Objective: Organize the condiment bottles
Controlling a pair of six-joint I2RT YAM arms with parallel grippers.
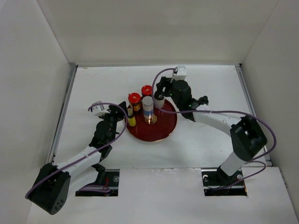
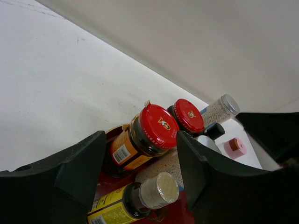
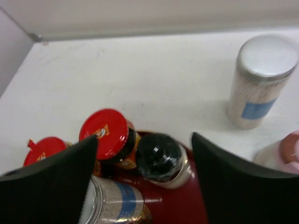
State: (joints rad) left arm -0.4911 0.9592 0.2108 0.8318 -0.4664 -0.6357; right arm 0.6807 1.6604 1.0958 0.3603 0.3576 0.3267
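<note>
The dark red round tray (image 1: 163, 133) holds two red-lidded dark jars (image 1: 134, 98) (image 1: 146, 89), a silver-lidded jar (image 1: 148, 105), a slim yellow-labelled bottle (image 1: 131, 117) and a black-capped bottle (image 3: 161, 156). My left gripper (image 2: 140, 172) is open at the tray's left edge, and the yellow-labelled bottle (image 2: 140, 196) lies just beyond its fingertips without touching them. My right gripper (image 3: 145, 163) is open, its jaws either side of the black-capped bottle near the tray's far edge. A second silver-lidded jar (image 3: 261, 79) and a pink-capped bottle (image 3: 287, 151) stand on the table beyond the tray.
White walls close in the table at the back and both sides. In the top view the right arm (image 1: 219, 119) covers the table right of the tray and hides the off-tray bottles. A white bottle (image 2: 208, 141) shows behind the left gripper's right finger.
</note>
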